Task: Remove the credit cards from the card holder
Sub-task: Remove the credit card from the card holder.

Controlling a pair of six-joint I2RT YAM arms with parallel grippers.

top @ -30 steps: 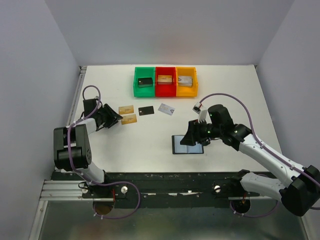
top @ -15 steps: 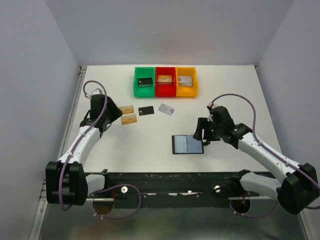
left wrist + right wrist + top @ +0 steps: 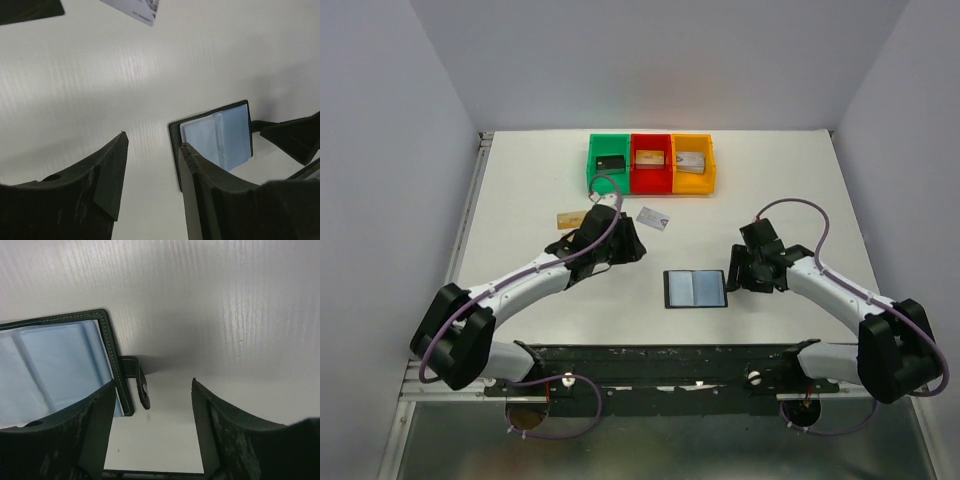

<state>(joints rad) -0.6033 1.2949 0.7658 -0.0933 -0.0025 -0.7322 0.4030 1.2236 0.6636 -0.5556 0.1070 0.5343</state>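
Pale grey walls box in a white, faintly ribbed surface. At top centre of the overhead view a green bin, a red bin and an orange bin stand in a row, each with a small blocky item inside.

Just below the middle of that view the card holder lies open and flat, bluish pockets facing up. My left claw sits to its upper left, apart from it. My right claw is just beside its right edge. A silver-grey card lies loose on the surface above the holder, close to my left claw, and a tan card peeks out from behind my left arm.

From overhead I cannot judge the gap of either claw; the wrist cameras settle it. In the left wrist view my left claw stands with its jaws spread and nothing between them but bare surface. The card holder lies to the right of the gap, partly behind one finger. A corner of the silver-grey card shows at the top edge. A black card shows at the upper left; overhead, I cannot make it out beside my arm.

In the right wrist view my right claw is likewise spread and grips nothing. The card holder fills the left of the frame. Its strap tab lies on the surface inside the gap, close to the finger on the left of the frame. That tab is too small to make out overhead.
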